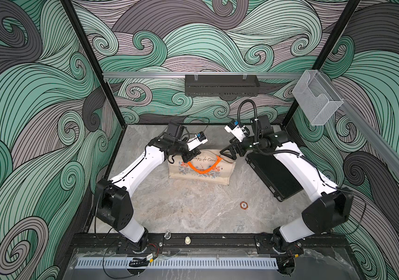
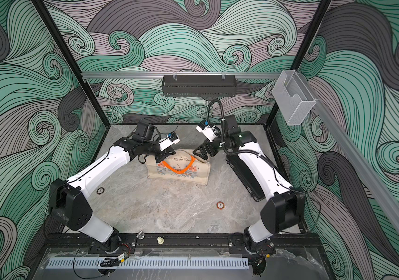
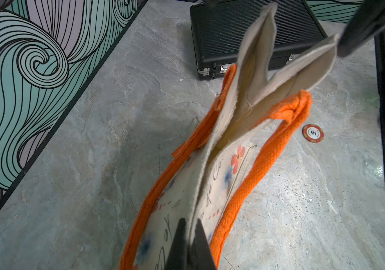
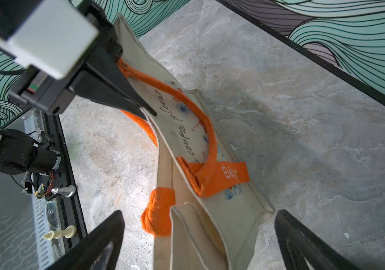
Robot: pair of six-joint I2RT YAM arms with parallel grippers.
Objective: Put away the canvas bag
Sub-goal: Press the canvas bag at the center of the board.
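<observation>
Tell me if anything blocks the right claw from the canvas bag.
Nothing visible does: the open right claw straddles one end of the beige canvas tote bag with orange handles.

The canvas bag (image 1: pixel 218 175) (image 2: pixel 195 175) is a beige rectangular tote with orange handles (image 1: pixel 202 169), an orange tag (image 4: pixel 233 175), black cursive lettering and red and blue flowers. It stands on its base near the middle of the surface (image 1: pixel 193 211), about midway across, with its printed face toward the front edge. Its mouth is pressed nearly flat, and a handle hangs down each face. The left gripper (image 3: pixel 190 233) pinches the top rim at the end nearer the left edge.
</observation>
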